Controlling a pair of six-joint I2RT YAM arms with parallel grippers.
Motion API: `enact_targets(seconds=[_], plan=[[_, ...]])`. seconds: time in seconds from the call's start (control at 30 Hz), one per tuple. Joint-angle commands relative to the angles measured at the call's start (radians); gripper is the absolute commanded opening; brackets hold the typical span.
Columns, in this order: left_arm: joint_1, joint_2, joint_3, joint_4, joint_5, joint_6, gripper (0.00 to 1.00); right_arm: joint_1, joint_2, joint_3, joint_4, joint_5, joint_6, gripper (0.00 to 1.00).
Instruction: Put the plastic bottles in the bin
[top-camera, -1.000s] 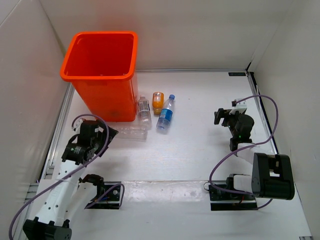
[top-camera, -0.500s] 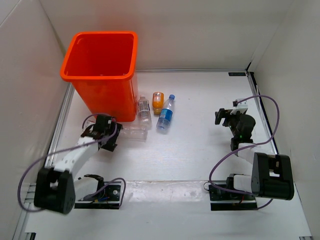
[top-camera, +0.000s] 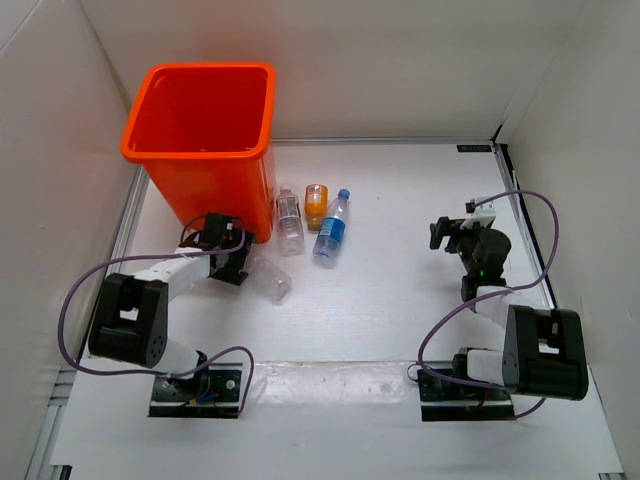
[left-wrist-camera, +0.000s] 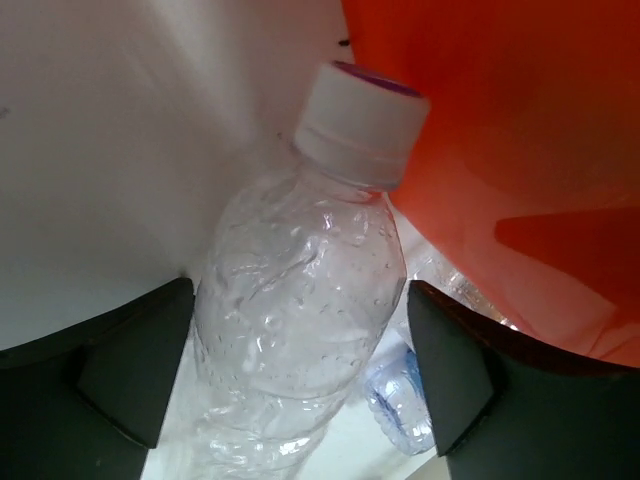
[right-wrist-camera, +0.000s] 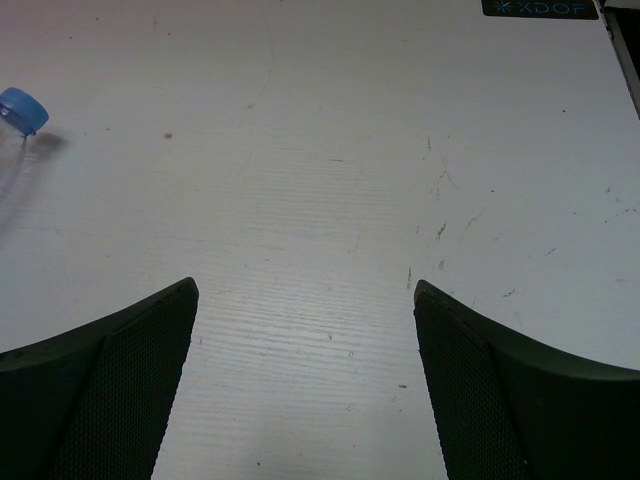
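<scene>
The orange bin (top-camera: 200, 110) stands at the back left. At its foot a clear white-capped bottle (top-camera: 270, 283) lies on the table. My left gripper (top-camera: 243, 268) is low beside the bin, open, with that bottle (left-wrist-camera: 300, 300) between its fingers (left-wrist-camera: 135, 375) and its cap against the bin wall (left-wrist-camera: 500, 120). Three more bottles lie to the right of the bin: a clear one (top-camera: 289, 222), a short orange one (top-camera: 316, 205) and a blue-capped one (top-camera: 332, 228). My right gripper (top-camera: 455, 232) hangs open over bare table (right-wrist-camera: 305, 330), with only the blue cap (right-wrist-camera: 20, 108) at its view's left edge.
White walls close in the table on the left, back and right. The bin wall sits tight against the left gripper's right side. A blue-labelled bottle (left-wrist-camera: 400, 405) shows behind the clear one. The arm bases and cables are along the near edge.
My left arm came down beside the bin's foot and put its open jaws around the clear bottle, which turned from lying crosswise to slanted. The right arm stayed put.
</scene>
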Motion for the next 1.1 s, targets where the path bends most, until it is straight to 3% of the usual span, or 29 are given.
enact_targets(seconds=[0.0,0.1,0.13,0.2,0.23,0.37,0.4,0.5,0.53,0.6,0.63,0.7,0.73,0.8,0.87,0.93,1.0,1.07], plan=[[0.022,0.038,0.040,0.018,0.032,0.027,0.96,0.000,-0.005,0.017,0.052,-0.009,-0.001,0.90],[0.026,0.064,0.028,0.069,0.080,0.044,0.79,0.000,-0.005,0.020,0.049,-0.008,-0.001,0.90],[0.026,0.064,0.005,0.089,0.091,0.038,0.65,0.000,-0.007,0.018,0.050,-0.009,-0.001,0.90],[0.025,0.046,-0.044,0.129,0.114,0.033,0.45,0.000,-0.005,0.020,0.050,-0.008,-0.001,0.90],[0.026,0.011,-0.095,0.141,0.115,0.033,0.25,0.000,-0.005,0.020,0.049,-0.008,-0.003,0.90],[0.026,-0.113,-0.173,0.085,0.118,0.016,0.03,-0.002,-0.007,0.018,0.050,-0.009,-0.001,0.90],[0.022,-0.247,-0.182,0.069,0.111,0.022,0.01,-0.002,-0.005,0.018,0.049,-0.011,-0.001,0.90],[-0.033,-0.380,-0.143,-0.111,0.063,0.055,0.00,-0.003,-0.007,0.017,0.050,-0.011,-0.001,0.90],[-0.049,-0.534,-0.118,-0.168,-0.042,0.084,0.00,-0.006,-0.005,0.018,0.053,-0.012,-0.003,0.90],[-0.138,-0.639,0.003,-0.369,-0.192,0.113,0.00,-0.006,-0.002,0.018,0.052,-0.019,-0.003,0.90],[-0.164,-0.766,0.035,-0.401,-0.287,0.169,0.00,-0.008,-0.005,0.018,0.052,-0.019,-0.001,0.90],[-0.251,-0.851,0.158,-0.461,-0.399,0.217,0.07,-0.011,-0.005,0.018,0.056,-0.025,-0.003,0.90],[-0.265,-0.864,0.188,-0.463,-0.458,0.321,0.12,-0.011,-0.004,0.017,0.055,-0.026,-0.001,0.90],[-0.287,-0.841,0.349,-0.448,-0.517,0.460,0.24,-0.008,-0.005,0.017,0.058,-0.023,-0.001,0.90],[-0.285,-0.781,0.522,-0.484,-0.562,0.630,0.25,-0.006,-0.007,0.017,0.056,-0.022,-0.001,0.90],[-0.285,-0.590,0.798,-0.539,-0.596,0.734,0.27,-0.011,-0.005,0.017,0.055,-0.025,-0.001,0.90],[-0.277,-0.498,1.016,-0.532,-0.615,0.817,0.32,-0.009,-0.004,0.020,0.055,-0.023,-0.001,0.90],[-0.252,-0.410,1.093,-0.496,-0.622,0.918,0.41,-0.008,-0.005,0.017,0.055,-0.023,-0.001,0.90]])
